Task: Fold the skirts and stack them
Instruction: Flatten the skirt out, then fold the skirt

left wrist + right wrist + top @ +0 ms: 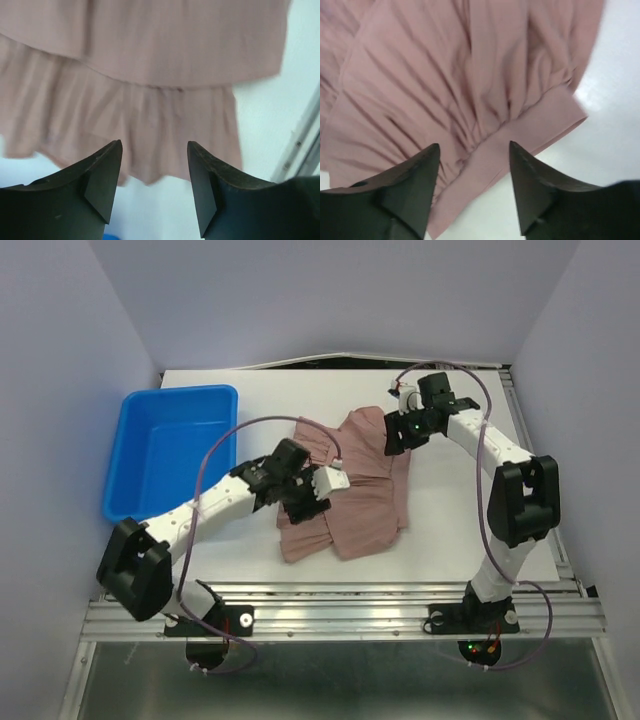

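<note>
The mauve-pink skirt (350,495) was spread on the white table (455,530), outside the blue bin (180,393) nearby. The left gripper (154,175) and right gripper (474,175) were held unclenched over it.

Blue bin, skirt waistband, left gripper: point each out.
blue bin (165,455), top external view, bare floor.
skirt waistband (535,127), right wrist view, middle of the band.
left gripper (155,145), left wrist view, midway between fingertips.

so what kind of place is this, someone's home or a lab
Probably a robotics lab cell: left arm and right arm bolted to a metal rail, white table boxed in by plain walls.
</note>
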